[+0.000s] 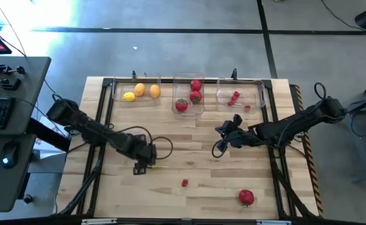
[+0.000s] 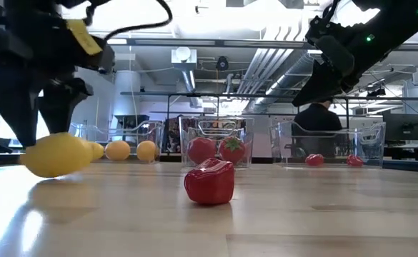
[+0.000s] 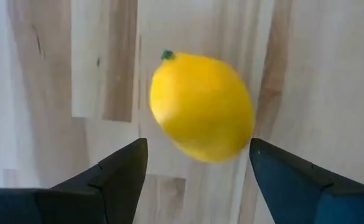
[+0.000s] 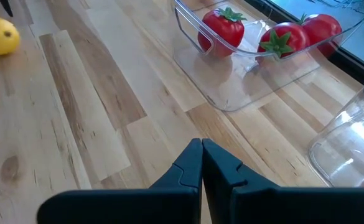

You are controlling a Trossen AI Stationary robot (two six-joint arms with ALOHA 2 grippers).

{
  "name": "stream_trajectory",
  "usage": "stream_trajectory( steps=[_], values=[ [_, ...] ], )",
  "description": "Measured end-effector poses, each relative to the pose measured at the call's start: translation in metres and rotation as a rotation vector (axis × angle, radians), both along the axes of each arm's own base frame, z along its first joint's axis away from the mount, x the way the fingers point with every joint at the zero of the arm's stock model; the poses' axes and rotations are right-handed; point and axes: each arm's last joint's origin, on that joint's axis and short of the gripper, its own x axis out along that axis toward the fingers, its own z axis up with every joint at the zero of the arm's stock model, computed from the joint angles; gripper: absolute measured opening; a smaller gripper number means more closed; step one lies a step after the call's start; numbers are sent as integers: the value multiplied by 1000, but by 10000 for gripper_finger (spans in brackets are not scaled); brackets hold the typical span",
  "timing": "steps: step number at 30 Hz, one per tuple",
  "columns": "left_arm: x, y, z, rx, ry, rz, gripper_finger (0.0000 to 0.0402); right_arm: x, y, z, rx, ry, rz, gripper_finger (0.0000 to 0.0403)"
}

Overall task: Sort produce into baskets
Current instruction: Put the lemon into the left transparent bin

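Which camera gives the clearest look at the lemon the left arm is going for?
Left wrist view: the lemon fills the frame between the open left gripper. Low view shows it side-on, right wrist view small and distant, high view mostly hides it.

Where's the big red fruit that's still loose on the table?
In the high view the big red fruit lies near the table's front edge on the right side, right of the small red berry, far from all three bins.

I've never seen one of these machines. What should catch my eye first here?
Probably the bright yellow lemon on the wooden table, lying between the open fingers of the left gripper, which hangs just over it. Along the table's far edge stand three clear baskets: yellow fruit in one, big red fruit in the middle, tiny red berries in the third. The right gripper waits shut near mid-table.
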Motion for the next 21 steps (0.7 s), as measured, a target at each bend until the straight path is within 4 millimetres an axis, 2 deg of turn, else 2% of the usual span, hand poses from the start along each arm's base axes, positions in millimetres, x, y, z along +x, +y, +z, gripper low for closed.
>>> stream_trajectory(
  steps=[5,10,16,21],
  values=[
    [-6,9,6,47,59,18,238,0,0,0,-1,1,1,0],
    [-9,2,7,39,59,-12,187,0,0,0,-2,2,1,0],
    [-23,-8,1,146,-12,9,103,1,0,-3,-6,15,2,0],
    [-39,-8,-4,83,-113,66,16,9,-2,-18,21,76,8,0]
  ],
)
